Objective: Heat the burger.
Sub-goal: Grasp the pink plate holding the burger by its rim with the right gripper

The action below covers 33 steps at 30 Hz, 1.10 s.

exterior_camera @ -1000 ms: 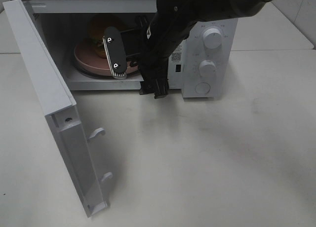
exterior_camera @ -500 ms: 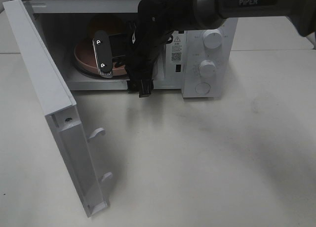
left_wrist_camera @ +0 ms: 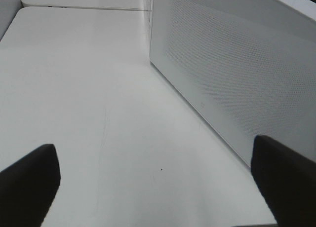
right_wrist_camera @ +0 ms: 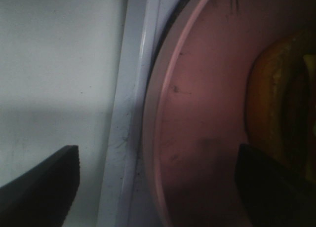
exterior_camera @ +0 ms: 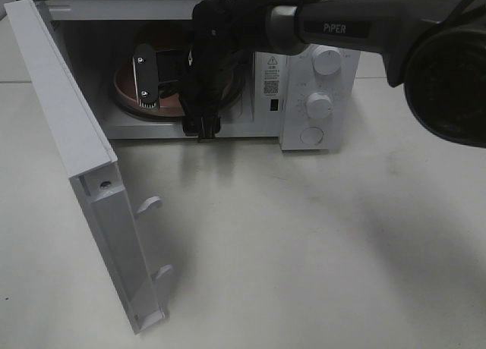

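The burger sits on the pink plate inside the open microwave, upper left of the frame. The right hand reaches in, jaws wide, gripping nothing. It looks like the loading step; next I expect withdrawing and closing the door.

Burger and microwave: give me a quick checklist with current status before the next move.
1. Burger on the plate: ok.
2. Plate inside the microwave cavity: ok.
3. Door open, nothing in its swing path: ok.
4. Right gripper jaws apart, gripping nothing: ok, one fingertip over the plate, the other outside the rim.
5. Right gripper out of the cavity before the door shuts: not ok, it sits at the opening.
6. Left gripper open and empty over the table: ok.
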### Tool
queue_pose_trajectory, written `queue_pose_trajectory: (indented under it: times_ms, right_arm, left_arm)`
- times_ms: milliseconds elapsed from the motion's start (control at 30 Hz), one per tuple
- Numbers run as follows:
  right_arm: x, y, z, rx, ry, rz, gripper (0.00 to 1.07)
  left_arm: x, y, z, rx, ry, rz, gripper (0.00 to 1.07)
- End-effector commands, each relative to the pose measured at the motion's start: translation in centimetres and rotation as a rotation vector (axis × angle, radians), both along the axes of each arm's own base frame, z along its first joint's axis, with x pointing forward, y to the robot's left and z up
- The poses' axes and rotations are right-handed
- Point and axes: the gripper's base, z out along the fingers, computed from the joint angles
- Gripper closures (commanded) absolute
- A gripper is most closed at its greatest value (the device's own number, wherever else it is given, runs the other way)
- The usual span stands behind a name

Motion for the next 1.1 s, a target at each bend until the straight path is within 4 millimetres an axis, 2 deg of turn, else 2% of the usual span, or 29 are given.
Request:
queue_pose_trajectory:
  times_ms: [33,367,500,533,567,600,633,667,700,733,767,800,1100]
  right_arm:
    - [0.6,0.0,-0.2,0.007,0.002,-0.022,0.25]
    - [2.0,-1.0,-2.3,0.014,0.029,-0.06,0.28]
    - [2.2,-1.3,-2.2,0.02,0.024,-0.067,0.32]
    - [2.3,-1.3,-2.2,0.023,0.021,-0.067,0.4]
    - [2.3,-1.3,-2.2,0.023,0.021,-0.067,0.4]
    - [2.3,-1.3,-2.2,0.023,0.02,-0.067,0.46]
    - [2.3,-1.3,-2.2,0.025,0.018,-0.067,0.6]
    - [2.3,-1.3,-2.2,0.025,0.018,-0.067,0.6]
    - [2.3,-1.3,-2.2,0.025,0.017,-0.065,0.77]
    - [2.3,-1.3,-2.2,0.025,0.017,-0.065,0.77]
    - [2.3,-1.3,-2.2,0.027,0.016,-0.065,0.87]
    - [2.3,-1.2,-2.2,0.029,0.017,-0.065,1.05]
    - [2.2,-1.3,-2.2,0.008,0.025,-0.048,1.07]
  left_arm:
    - [-0.2,0.0,0.0,-0.004,-0.025,0.003,0.09]
    - [-0.2,0.0,0.0,-0.004,-0.025,0.003,0.09]
    - [-0.2,0.0,0.0,-0.004,-0.025,0.003,0.09]
    - [-0.2,0.0,0.0,-0.004,-0.025,0.003,0.09]
    - [-0.2,0.0,0.0,-0.004,-0.025,0.003,0.09]
    - [-0.2,0.0,0.0,-0.004,-0.025,0.003,0.09]
    - [-0.2,0.0,0.0,-0.004,-0.025,0.003,0.09]
    - [-0.2,0.0,0.0,-0.004,-0.025,0.003,0.09]
    - [-0.2,0.0,0.0,-0.004,-0.025,0.003,0.09]
    - [-0.2,0.0,0.0,-0.004,-0.025,0.003,0.09]
    - [-0.2,0.0,0.0,-0.004,-0.025,0.003,0.09]
    - [-0.2,0.0,0.0,-0.004,-0.025,0.003,0.09]
    - [-0.2,0.0,0.0,-0.004,-0.025,0.003,0.09]
